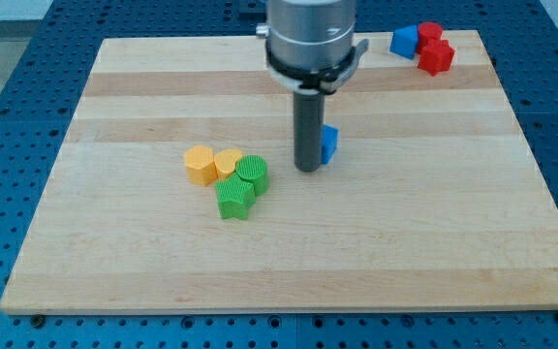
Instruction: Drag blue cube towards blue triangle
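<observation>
My tip (307,169) rests on the board near its middle. A blue block (329,143) sits right behind it on the view's right, touching or nearly touching the rod, and is partly hidden by it; its shape cannot be made out. A second blue block (404,41), with a slanted, triangle-like form, lies at the view's top right next to two red blocks (434,50).
A cluster lies left of my tip: an orange hexagon-like block (200,165), a yellow heart-like block (227,163), a green round block (254,173) and a green star-like block (233,199). The wooden board (434,252) sits on a blue perforated table.
</observation>
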Tool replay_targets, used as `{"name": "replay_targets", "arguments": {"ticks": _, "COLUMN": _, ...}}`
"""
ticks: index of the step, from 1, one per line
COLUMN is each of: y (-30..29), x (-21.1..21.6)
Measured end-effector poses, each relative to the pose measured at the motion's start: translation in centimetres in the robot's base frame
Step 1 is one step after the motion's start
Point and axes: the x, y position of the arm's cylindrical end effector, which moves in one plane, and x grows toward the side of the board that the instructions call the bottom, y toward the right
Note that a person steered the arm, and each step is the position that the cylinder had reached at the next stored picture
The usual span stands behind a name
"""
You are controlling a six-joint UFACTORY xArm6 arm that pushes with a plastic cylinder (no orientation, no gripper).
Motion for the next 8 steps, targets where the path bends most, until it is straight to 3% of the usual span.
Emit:
{"name": "replay_targets", "arguments": {"ticks": 3, "y": 9.3, "x": -11.3}}
{"name": "replay_targets", "arguments": {"ticks": 5, "y": 10.1, "x": -11.5}}
{"name": "replay_targets", "arguments": {"ticks": 7, "y": 4.2, "x": -9.7}}
{"name": "replay_targets", "arguments": {"ticks": 8, "y": 3.4, "x": -11.8}}
